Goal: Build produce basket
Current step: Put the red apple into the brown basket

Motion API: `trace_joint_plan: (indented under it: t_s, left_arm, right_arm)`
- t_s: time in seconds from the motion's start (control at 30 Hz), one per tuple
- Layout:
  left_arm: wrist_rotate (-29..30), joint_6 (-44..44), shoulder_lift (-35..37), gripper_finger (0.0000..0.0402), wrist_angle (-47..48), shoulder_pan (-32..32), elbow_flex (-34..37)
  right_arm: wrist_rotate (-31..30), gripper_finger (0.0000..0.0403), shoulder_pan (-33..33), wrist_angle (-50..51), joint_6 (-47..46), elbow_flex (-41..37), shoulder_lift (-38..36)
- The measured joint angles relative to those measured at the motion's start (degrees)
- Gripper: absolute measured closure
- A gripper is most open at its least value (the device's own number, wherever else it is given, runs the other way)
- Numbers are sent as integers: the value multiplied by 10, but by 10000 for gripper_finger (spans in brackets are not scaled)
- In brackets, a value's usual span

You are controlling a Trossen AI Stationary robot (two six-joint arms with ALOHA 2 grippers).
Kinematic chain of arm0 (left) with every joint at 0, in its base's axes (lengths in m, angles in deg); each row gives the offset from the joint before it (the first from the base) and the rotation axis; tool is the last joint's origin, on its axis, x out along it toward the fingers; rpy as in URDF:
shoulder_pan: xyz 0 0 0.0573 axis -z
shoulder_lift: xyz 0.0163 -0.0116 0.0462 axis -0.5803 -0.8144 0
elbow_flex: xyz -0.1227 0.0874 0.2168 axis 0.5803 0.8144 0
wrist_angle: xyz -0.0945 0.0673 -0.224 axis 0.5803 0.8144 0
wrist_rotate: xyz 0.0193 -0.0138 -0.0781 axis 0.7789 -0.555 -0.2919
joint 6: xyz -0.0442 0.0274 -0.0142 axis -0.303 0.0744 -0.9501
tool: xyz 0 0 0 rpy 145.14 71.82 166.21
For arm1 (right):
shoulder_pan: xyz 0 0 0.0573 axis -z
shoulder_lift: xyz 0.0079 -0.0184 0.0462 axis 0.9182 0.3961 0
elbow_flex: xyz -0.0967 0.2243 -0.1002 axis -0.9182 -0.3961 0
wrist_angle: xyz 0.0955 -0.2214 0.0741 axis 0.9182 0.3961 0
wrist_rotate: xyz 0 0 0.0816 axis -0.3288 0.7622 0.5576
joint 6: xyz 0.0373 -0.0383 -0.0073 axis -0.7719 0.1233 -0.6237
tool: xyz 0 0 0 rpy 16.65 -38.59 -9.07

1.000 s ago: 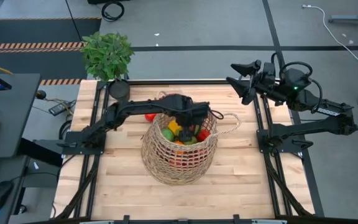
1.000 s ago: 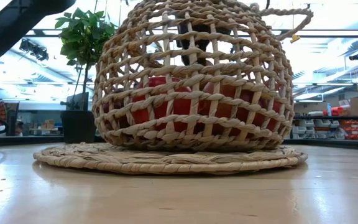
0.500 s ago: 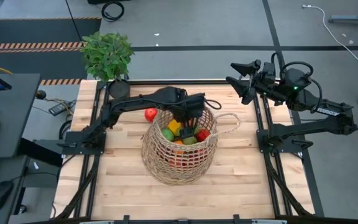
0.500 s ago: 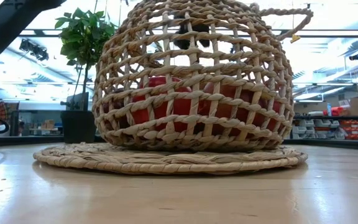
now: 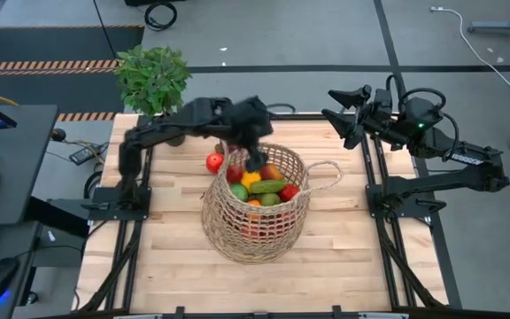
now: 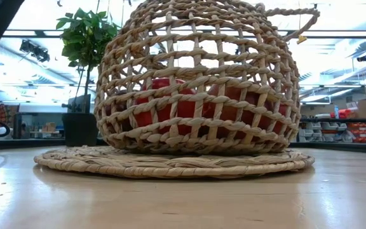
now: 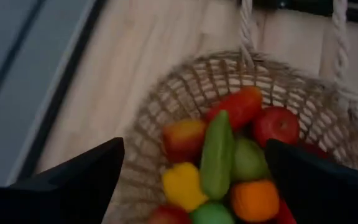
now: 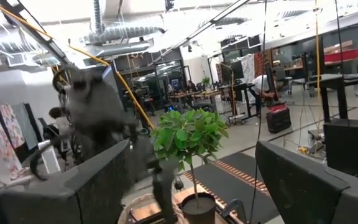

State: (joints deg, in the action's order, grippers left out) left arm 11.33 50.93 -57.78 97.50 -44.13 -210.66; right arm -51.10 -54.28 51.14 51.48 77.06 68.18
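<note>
Left claw (image 5: 253, 159) open; right claw (image 5: 333, 105) parted, raised.

Basket (image 5: 255, 213): large, round, tan open-weave wicker, upright at table centre on a flat woven mat (image 6: 170, 164); one loop handle (image 5: 326, 175) projects toward 3 o'clock.

Produce inside the basket (image 7: 229, 168): green cucumber (image 7: 217, 154) lying across the top, yellow pepper (image 7: 182, 185), orange (image 7: 255, 200), red and green apples around it.

One red fruit (image 5: 214, 162) lies on the table at 10 o'clock, just beside the rim.

A leafy potted plant (image 5: 153, 78) stands at the wooden table's (image 5: 175, 257) far-left corner.
</note>
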Motion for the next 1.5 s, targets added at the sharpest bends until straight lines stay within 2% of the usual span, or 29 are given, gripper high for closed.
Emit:
trace_joint_plan:
  t_s: [0.17, 0.33, 0.53, 0.7, 0.77, 0.83, 0.93, 1.03, 1.27, 1.5]
  left_arm:
    - [29, 22, 55, 5, -8, -2, 0]
    - [49, 34, 101, 5, 30, 0, 2]
    - [61, -7, 154, 5, 127, 5, 1]
    - [62, -56, 193, 5, 168, 28, 3]
    - [64, -75, 218, 5, 165, 43, 30]
    - [77, -96, 240, 5, 165, 61, 70]
    - [116, -138, 294, 5, 159, 86, 174]
    - [135, -187, 359, 5, 105, 103, 298]
    - [138, -311, 503, 5, -15, 138, 585]
    - [174, -400, 551, 5, -94, 153, 799]
  right_arm:
    - [1, 54, -1, 2, -12, 0, 0]
    - [5, 54, -10, 5, -13, 0, 0]
    - [6, 54, -20, 14, -13, 0, 1]
    - [6, 54, -23, 14, -22, 0, 8]
    - [6, 54, -23, 12, -31, 0, 13]
    - [6, 54, -23, 16, -39, 0, 17]
    - [20, 54, -26, 21, -43, 0, 20]
    - [24, 54, -31, 23, -40, 0, 18]
    - [24, 54, -33, 19, -41, 0, 5]
    - [24, 54, -34, 17, -62, 0, 3]
